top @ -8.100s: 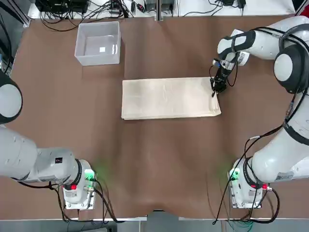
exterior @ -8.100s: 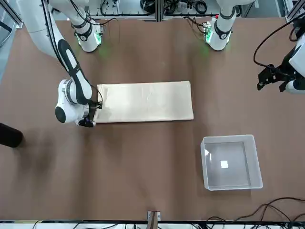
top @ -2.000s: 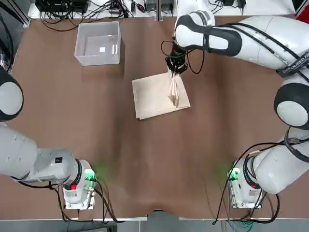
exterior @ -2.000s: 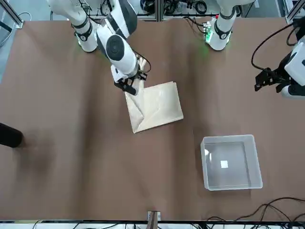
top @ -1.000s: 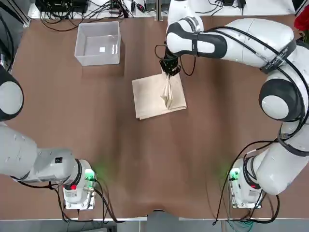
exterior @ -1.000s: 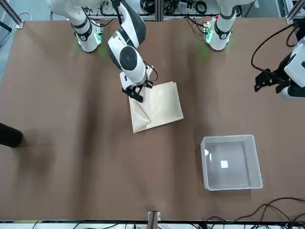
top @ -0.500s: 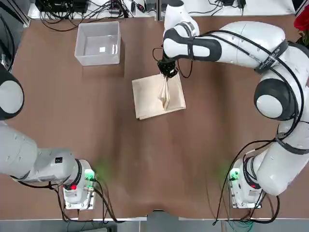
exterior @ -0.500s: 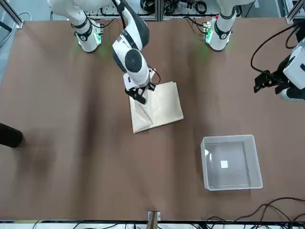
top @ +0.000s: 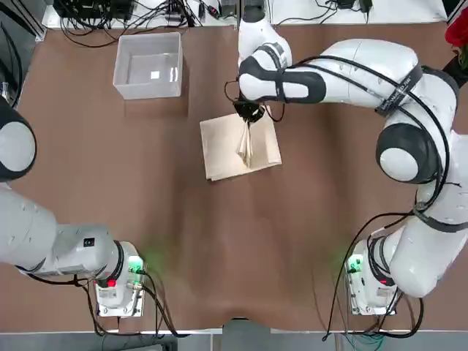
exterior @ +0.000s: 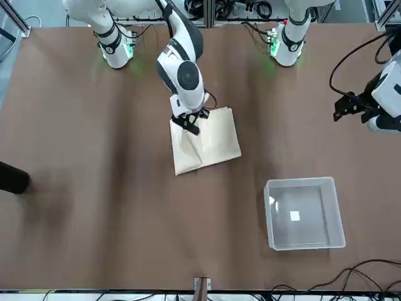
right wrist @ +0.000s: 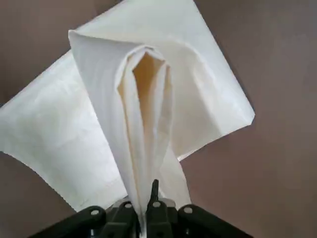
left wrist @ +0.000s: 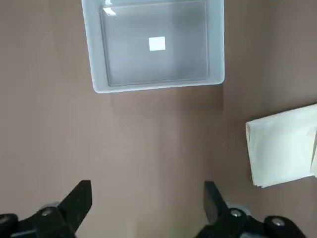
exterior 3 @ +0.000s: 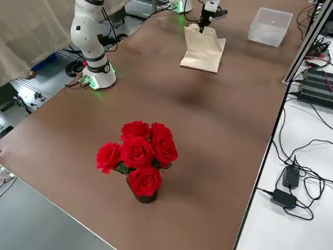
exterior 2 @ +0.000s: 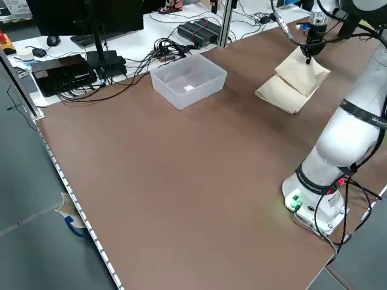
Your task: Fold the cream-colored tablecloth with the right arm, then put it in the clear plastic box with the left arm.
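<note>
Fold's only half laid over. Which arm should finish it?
Right. The right gripper is shut on a lifted flap of the tablecloth, already over it. The left gripper hangs open and empty off to the side, with the clear plastic box empty.

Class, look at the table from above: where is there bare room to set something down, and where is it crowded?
Bare: the near half between the arms' bases, and between the clear plastic box and the tablecloth. Crowded: the tablecloth's far edge, pinched by the right gripper.
</note>
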You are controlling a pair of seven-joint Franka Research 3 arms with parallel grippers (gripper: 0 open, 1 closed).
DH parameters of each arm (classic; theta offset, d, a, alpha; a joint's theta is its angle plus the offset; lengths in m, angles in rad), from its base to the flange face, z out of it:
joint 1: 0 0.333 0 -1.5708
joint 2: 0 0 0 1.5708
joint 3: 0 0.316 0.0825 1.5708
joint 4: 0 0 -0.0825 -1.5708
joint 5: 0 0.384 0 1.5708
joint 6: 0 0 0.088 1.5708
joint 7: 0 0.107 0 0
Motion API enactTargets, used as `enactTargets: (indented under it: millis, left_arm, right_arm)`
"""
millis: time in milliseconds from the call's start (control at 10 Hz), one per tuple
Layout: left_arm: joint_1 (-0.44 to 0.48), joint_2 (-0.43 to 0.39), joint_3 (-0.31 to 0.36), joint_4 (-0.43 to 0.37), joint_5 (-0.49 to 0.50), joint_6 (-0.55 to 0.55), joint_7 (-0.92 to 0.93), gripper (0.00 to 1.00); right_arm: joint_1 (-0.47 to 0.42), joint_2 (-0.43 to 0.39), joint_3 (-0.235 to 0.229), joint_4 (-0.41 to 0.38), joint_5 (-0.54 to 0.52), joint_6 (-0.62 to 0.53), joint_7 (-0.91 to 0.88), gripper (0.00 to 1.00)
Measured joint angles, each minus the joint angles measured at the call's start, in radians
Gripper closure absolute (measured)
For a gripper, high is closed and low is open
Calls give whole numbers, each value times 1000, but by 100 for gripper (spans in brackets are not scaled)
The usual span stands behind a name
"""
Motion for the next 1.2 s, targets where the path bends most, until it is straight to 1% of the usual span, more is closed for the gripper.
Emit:
enactTargets:
  millis: [400,700,900,1100,1200]
  left_arm:
    - [0,5,0,-2,0,-1,0,0]
    - [0,8,0,-2,0,-1,0,0]
    - [0,12,0,-2,0,-1,0,0]
    - [0,14,0,-2,0,-1,0,0]
    - [0,14,0,-2,0,-1,0,0]
  right_arm:
    - [44,14,0,4,-73,-2,0,96]
    - [76,54,0,49,-101,-18,0,96]
    - [83,70,0,60,-111,-26,0,96]
    - [83,84,-1,77,-112,-36,0,91]
    - [83,90,-1,85,-112,-39,0,85]
